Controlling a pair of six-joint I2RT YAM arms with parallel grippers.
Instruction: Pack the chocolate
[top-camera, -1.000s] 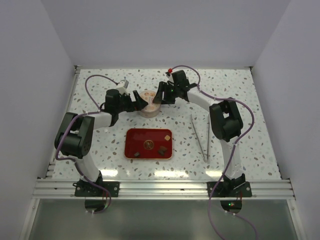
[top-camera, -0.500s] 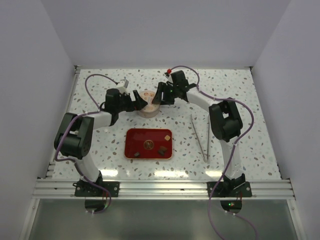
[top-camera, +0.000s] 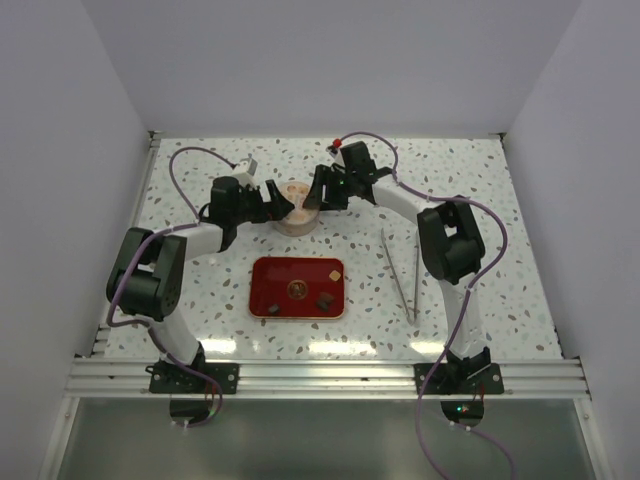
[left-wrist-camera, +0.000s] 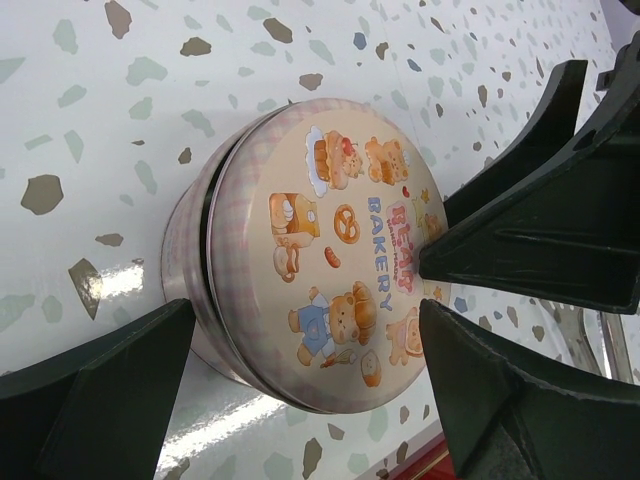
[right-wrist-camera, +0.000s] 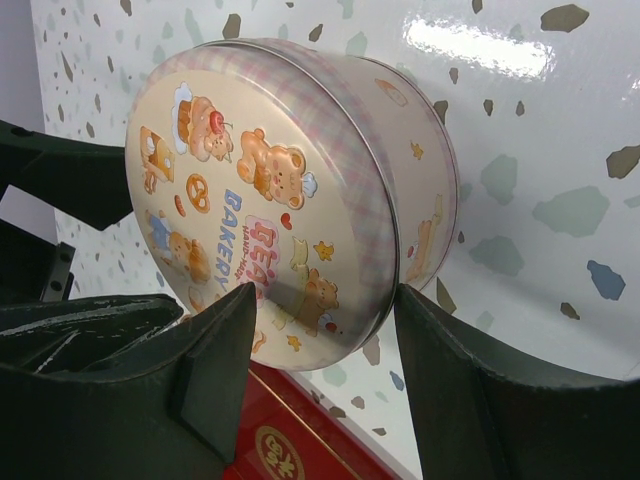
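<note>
Three chocolate pieces (top-camera: 324, 298) sit on the red tray (top-camera: 270, 275), lower centre, unpacked. Nothing shifted this second: your right gripper (right-wrist-camera: 325, 300) fingers still straddle the tin lid (right-wrist-camera: 230, 190); left gripper (left-wrist-camera: 305, 320) fingers stay spread around it.

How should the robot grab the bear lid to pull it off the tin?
Pinch the lid by its checked rim, one finger on each opposite side, coming down from above. The top is flat and smooth with no knob, and the rim is the only edge standing above the tin body.
</note>
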